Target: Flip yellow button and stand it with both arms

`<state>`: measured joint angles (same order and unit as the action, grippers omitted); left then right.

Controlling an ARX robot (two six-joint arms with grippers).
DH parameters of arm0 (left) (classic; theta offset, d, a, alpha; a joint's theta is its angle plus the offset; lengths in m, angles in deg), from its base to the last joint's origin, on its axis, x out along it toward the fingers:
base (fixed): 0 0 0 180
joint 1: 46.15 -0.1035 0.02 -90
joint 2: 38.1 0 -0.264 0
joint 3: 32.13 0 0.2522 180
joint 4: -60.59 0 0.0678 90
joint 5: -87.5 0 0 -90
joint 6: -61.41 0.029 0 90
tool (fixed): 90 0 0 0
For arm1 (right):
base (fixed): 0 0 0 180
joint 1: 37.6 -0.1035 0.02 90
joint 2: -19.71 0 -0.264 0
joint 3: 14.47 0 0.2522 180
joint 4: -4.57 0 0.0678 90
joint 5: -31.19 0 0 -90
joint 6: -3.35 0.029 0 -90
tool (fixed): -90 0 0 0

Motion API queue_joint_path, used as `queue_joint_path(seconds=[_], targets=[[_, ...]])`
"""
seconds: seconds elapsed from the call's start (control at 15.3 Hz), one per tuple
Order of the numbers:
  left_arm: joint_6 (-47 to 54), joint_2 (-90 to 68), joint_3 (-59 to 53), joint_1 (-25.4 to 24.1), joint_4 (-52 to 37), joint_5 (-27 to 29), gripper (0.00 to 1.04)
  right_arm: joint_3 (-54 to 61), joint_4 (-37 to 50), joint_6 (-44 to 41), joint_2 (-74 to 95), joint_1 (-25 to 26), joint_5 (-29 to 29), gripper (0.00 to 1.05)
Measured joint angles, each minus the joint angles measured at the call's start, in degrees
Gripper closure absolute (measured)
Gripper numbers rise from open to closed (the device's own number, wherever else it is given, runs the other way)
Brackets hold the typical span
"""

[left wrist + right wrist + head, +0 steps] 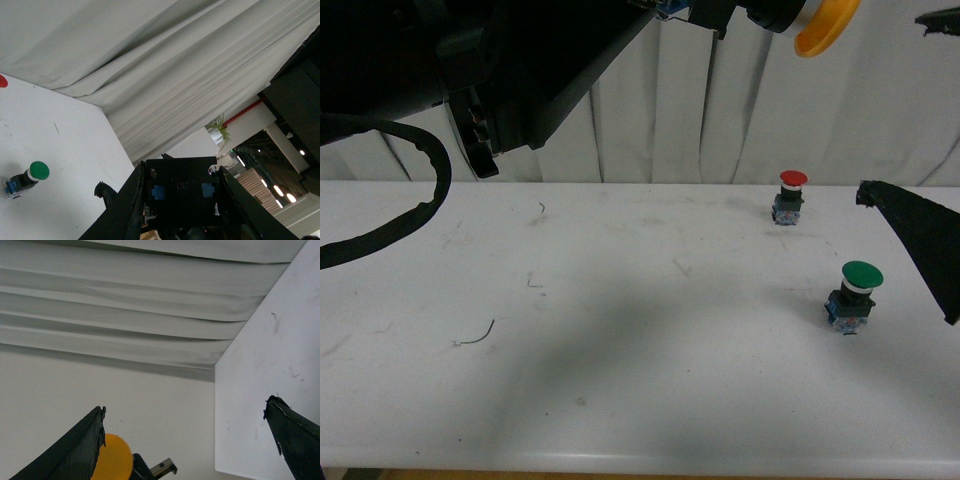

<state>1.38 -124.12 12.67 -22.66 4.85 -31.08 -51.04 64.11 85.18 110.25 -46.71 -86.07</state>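
**item: yellow button** point(826, 26). off the counter point(620, 400), held high at the top edge of the front view, in front of the curtain point(720, 120). orange-yellow cap tipped sideways toward the robot's right, black collar just beside it. in the left wrist view its dark base block, with two blue inserts, sits between the fingers.

**item: left gripper** point(181, 172). fingers pinching the yellow button's base from both sides. the left arm point(520, 60) fills the upper left of the front view as a bulky black mass, with a black cable point(415, 205) looping below it.

**item: right gripper** point(185, 450). fingers spread wide, holding nothing. one finger lies just beside the yellow cap; whether it touches cannot be told. the other is well apart from it, over the counter.

**item: red button** point(792, 194). upright on the counter, far side, near the curtain.

**item: green button** point(856, 296). upright on the counter, nearer the robot than the red button and apart from it.

**item: wire scrap** point(475, 336). thin, curved, lying on the counter's left part.

**item: curtain.** pale, pleated, hanging behind the counter.
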Motion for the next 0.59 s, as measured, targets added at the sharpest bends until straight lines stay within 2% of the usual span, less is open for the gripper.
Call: queue_joint_path(seconds=[0.26,0.59], targets=[[0.0,0.0,-0.2,-0.9,-0.4,-0.2,0.70,-2.8,0.4,5.5,-1.1,-1.5,-0.1,0.06],[0.0,0.0,-0.3,-0.8,-0.3,-0.2,0.70,-4.3,0.4,6.9,-0.9,-6.0,-0.5,0.06]])
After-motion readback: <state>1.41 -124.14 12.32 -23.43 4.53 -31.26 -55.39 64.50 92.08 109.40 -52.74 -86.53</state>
